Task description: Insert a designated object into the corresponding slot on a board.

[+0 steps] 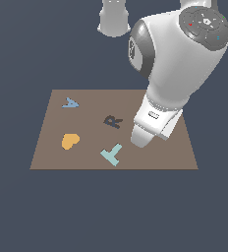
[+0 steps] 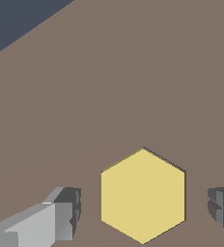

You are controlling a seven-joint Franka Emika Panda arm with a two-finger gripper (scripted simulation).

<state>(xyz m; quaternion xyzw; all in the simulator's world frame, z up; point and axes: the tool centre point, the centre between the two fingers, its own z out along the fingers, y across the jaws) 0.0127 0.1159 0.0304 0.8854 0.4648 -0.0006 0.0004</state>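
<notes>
Yellow hexagonal block flat on the brown board, between my fingers, my gripper open, neither finger touching it, dark edge along its upper rim.

The yellow hexagonal block lies flat on the brown board, one corner pointing toward the board's far edge. A thin dark line runs along its upper edges — whether it sits in the hexagonal slot cannot be told. In the exterior view the board is a flat brown rectangle — the block is hidden there.
</notes>
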